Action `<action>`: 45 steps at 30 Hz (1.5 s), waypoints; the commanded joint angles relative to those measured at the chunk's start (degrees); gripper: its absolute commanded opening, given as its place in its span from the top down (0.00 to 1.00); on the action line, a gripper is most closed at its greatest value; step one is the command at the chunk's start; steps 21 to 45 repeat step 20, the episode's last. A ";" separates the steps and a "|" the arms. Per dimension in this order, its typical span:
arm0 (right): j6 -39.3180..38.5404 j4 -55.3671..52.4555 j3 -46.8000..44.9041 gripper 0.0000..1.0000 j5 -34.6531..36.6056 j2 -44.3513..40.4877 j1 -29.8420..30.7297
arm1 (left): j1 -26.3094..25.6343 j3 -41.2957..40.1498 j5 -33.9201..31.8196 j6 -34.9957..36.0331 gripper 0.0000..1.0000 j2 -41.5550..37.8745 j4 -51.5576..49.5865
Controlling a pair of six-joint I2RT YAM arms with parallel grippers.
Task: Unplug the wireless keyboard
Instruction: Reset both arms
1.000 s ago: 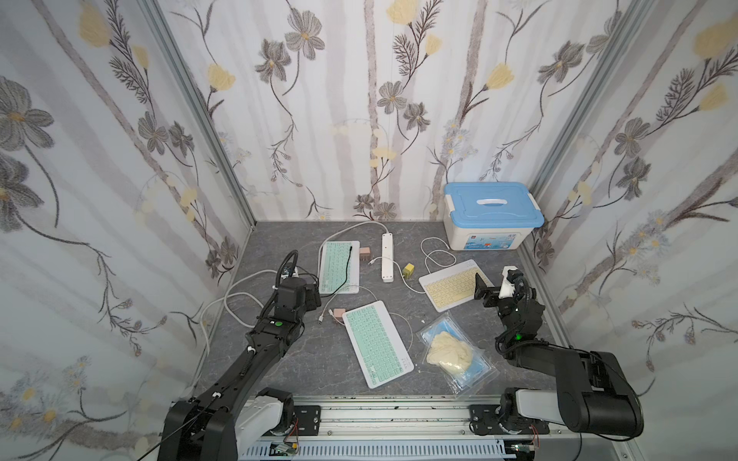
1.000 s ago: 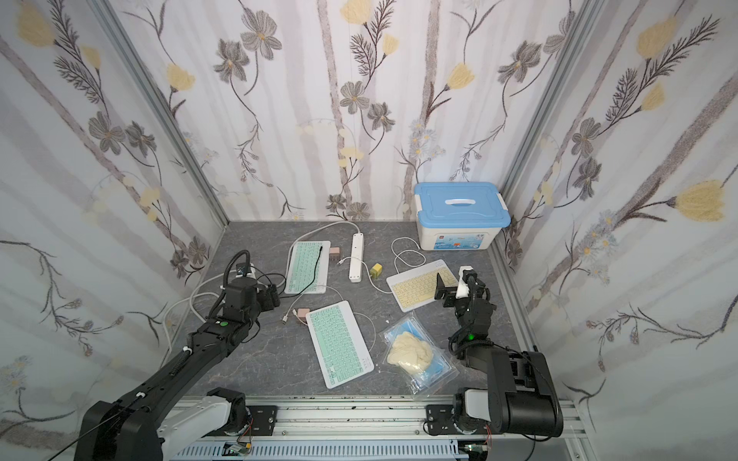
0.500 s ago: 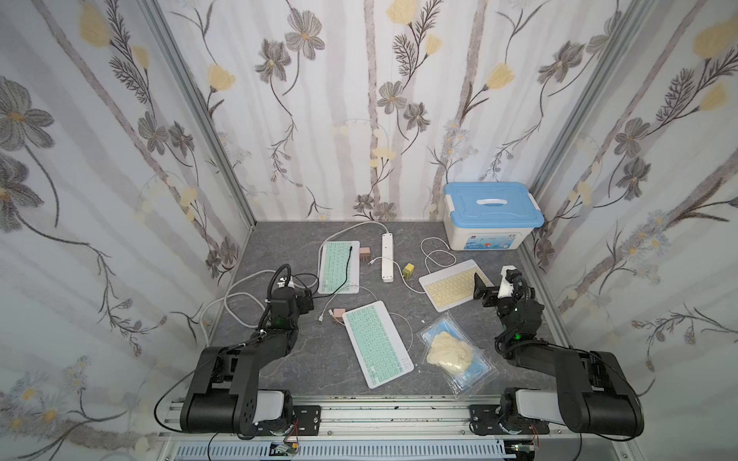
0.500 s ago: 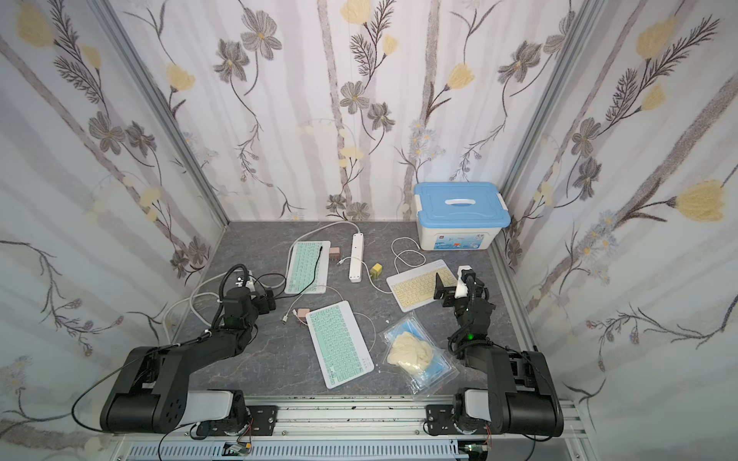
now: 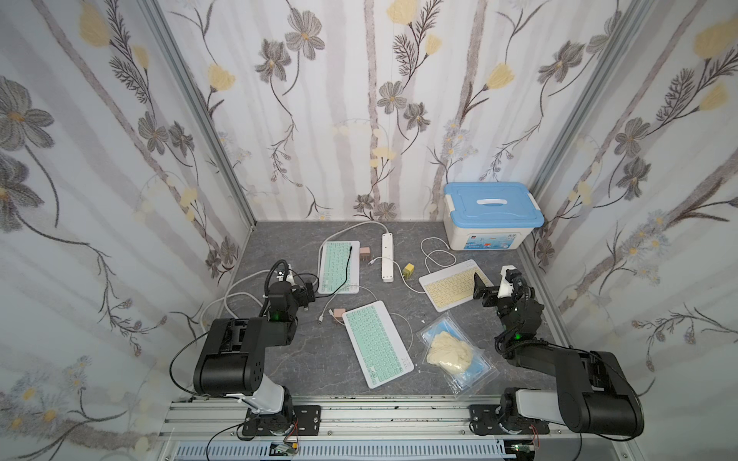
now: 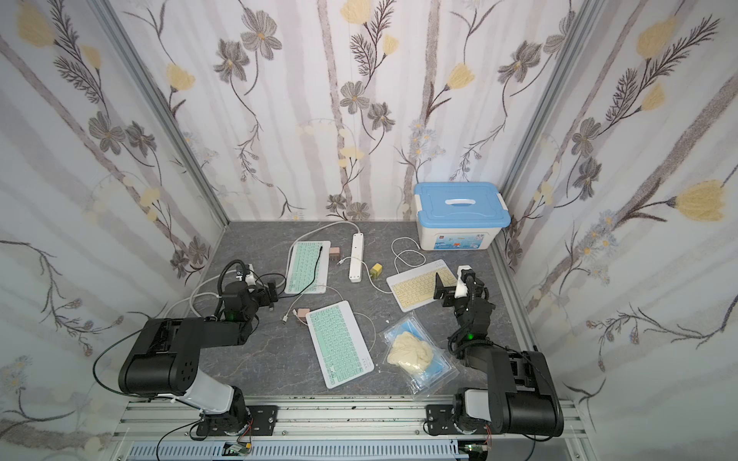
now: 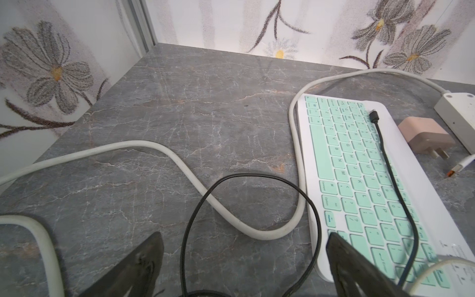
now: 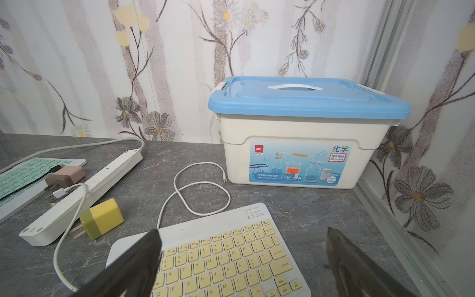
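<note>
Mint-green and white, the wireless keyboard (image 7: 347, 164) lies flat on the bench (image 7: 205, 102) just ahead of the left end effector (image 7: 244, 236), whose fingers (image 7: 144, 257) are spread wide and grip nothing. A black cable (image 7: 385, 159) runs loose along the keyboard's top away from that end effector, its plug (image 7: 374, 115) resting free at the far end, while its other stretch loops on the bench between the spread fingers. The right end effector (image 8: 244, 231), also spread wide and empty, hovers over a yellow keyboard (image 8: 218, 257).
</note>
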 commanded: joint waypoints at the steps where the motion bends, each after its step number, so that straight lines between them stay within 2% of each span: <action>1: -0.92 2.45 0.30 0.00 0.25 0.09 0.06 | 0.04 0.42 0.57 0.21 0.00 0.08 1.95; 45: -0.90 2.34 0.39 0.00 -0.09 0.08 -0.12 | -0.16 -0.01 1.03 0.85 0.00 0.15 2.77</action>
